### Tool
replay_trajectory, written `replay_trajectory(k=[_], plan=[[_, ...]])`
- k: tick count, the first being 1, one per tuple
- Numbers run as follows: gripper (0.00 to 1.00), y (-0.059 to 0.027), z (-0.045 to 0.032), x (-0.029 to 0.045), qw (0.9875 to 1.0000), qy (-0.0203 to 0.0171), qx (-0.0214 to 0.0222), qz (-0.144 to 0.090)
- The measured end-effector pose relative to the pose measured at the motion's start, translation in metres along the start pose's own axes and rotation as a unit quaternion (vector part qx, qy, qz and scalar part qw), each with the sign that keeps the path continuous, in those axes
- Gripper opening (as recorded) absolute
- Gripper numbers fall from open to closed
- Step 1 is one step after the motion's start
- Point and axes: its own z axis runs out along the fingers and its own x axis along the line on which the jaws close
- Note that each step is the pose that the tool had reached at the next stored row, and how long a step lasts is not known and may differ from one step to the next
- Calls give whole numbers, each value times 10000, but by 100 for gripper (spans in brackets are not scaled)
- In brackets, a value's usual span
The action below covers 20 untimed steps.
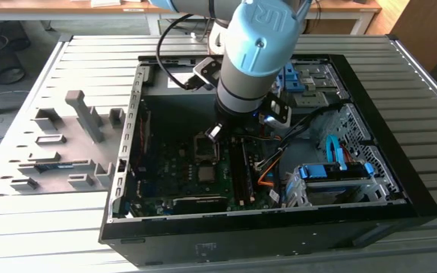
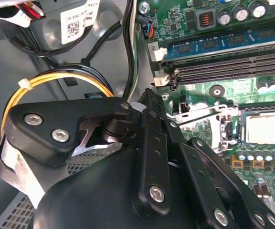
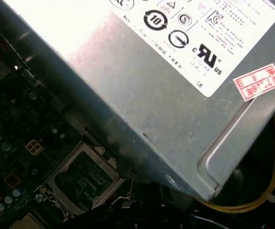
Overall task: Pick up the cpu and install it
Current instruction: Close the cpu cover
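Cpu (image 1: 205, 173): lies flat mid-case, just beside socket frame (image 1: 205, 145); gripper (image 1: 214, 132) hangs over frame, closed.

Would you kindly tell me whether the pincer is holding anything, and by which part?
It cannot be told: the pincer hangs inside the computer case, shut, but whether its tip has hold of anything is unclear.

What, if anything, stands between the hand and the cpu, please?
Nothing visible does. In the exterior view the hand hangs over the socket frame, and the cpu lies uncovered just beside that frame.
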Motion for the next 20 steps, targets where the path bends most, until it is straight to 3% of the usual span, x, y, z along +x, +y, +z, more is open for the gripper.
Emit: replay_trajectory(k=[4,20], plan=[[10,-6,30,5,10000,-18,-18,-1],[10,51,40,71,10000,-19,-18,-2]])
